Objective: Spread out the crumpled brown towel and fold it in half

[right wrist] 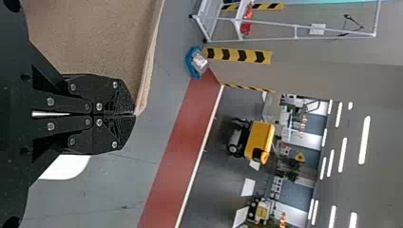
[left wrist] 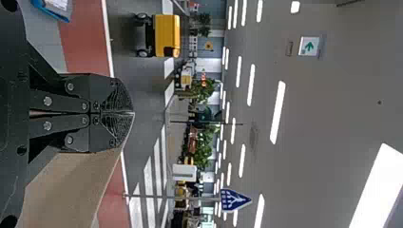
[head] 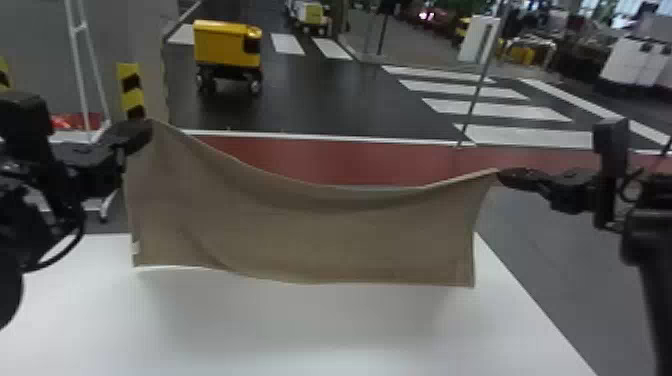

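Brown rectangular cloth towel (head: 310, 235): soft, limp, likely light | hangs over your white flat-topped table (head: 350, 330) | your black two-finger left gripper (left wrist: 133, 113) and matching right gripper (right wrist: 135, 114) each pinch a top corner | corners = your best hold, edge sags

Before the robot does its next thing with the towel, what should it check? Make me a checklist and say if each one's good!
1. Left gripper shut on a towel corner: ok.
2. Right gripper shut on another corner: ok.
3. Towel opened wide between the grippers: ok, no crumpled bundle.
4. Top edge pulled straight: not ok, it sags in the middle.
5. Held corners level: not ok, the left one looks higher in the head view.
6. Bottom edge touching the white table: cannot tell; the towel hangs in front of the table's far part.
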### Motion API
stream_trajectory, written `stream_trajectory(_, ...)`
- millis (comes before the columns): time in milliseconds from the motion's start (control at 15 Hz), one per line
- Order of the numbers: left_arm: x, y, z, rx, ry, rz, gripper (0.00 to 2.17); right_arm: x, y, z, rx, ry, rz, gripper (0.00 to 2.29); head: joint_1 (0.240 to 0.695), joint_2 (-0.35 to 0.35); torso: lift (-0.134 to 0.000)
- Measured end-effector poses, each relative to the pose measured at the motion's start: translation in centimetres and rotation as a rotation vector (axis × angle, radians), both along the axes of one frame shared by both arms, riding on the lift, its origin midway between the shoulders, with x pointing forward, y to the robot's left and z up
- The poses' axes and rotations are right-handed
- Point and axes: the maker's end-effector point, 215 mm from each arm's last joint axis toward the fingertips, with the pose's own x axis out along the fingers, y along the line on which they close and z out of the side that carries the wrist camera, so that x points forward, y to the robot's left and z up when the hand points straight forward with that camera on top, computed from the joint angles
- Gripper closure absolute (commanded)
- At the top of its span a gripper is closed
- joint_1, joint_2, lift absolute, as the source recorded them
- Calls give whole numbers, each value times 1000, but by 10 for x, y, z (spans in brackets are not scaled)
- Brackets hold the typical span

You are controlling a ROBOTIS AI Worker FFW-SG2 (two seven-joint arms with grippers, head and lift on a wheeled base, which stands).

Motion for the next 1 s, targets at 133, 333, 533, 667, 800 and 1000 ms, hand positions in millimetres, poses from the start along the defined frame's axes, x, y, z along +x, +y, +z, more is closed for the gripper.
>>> stream_trajectory(133,3,-8,7,1,-12,-10,2064,8,-1,22,25,-47,6,1474,387,-238,-120)
stream_trajectory(333,-24,-12,-22,12,16,-32,2064,-9,-8,5,39,-44,40,1477,414,-253,-120)
stream_trajectory(533,-78,-11,-78,38,83,-49,2064,-65,-29,-48,44,-4,97,1474,500,-284,-120)
stream_trajectory(667,-114,-9,-99,47,115,-54,2064,-108,-48,-65,62,-4,118,1474,569,-326,-120)
stream_trajectory(800,-140,-9,-103,62,133,-61,2064,-144,-68,-56,69,-21,109,1474,591,-350,-120)
stream_trajectory(1000,-158,-6,-81,72,116,-70,2064,-174,-90,-25,82,-36,78,1474,577,-350,-120)
